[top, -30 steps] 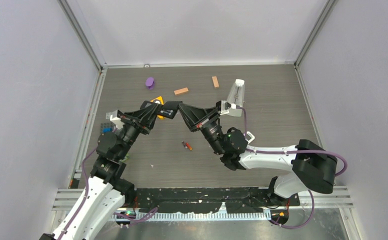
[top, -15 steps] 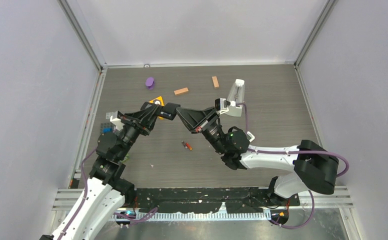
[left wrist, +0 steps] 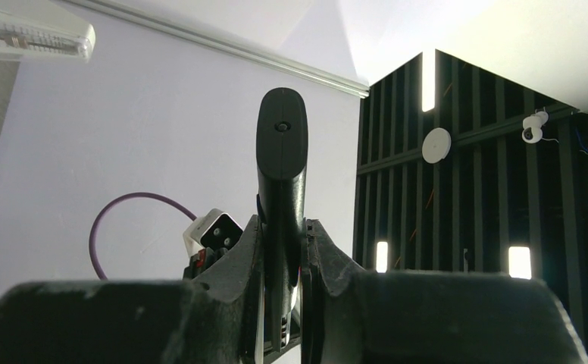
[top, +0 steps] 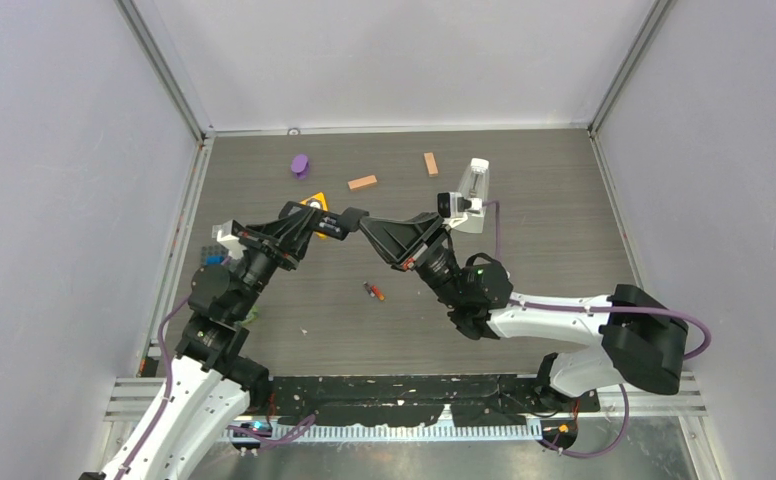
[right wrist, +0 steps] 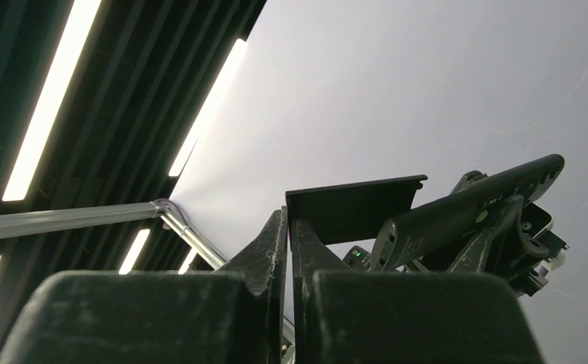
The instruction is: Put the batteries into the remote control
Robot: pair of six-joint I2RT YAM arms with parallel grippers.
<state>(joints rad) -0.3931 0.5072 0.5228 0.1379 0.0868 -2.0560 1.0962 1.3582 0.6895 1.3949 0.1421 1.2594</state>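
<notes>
Your left gripper (left wrist: 282, 235) was clamped tight on the remote control (left wrist: 281, 152) and held it well above the table (top: 524, 200), with the free end pointing toward the other arm. Your right gripper (right wrist: 289, 224) had nipped in the last small amount over the past second. Its fingers were now all but touching, pinched on the edge of a thin black panel (right wrist: 351, 205) that I took to be the battery door.

In the same second the right arm's elbow and wrist swung a little to its own right, while the two grippers stayed nearly nose to nose in the overhead view. From the right wrist camera the panel stood just beside the remote and overlapped it. I could not tell whether the panel was free of the body or still hooked on.

The batteries (top: 373, 291) lay on the table below and a little nearer you, a small red-orange and dark cluster that neither arm was touching. By my reading, you were working on the door, and no cell had been loaded yet.
</notes>
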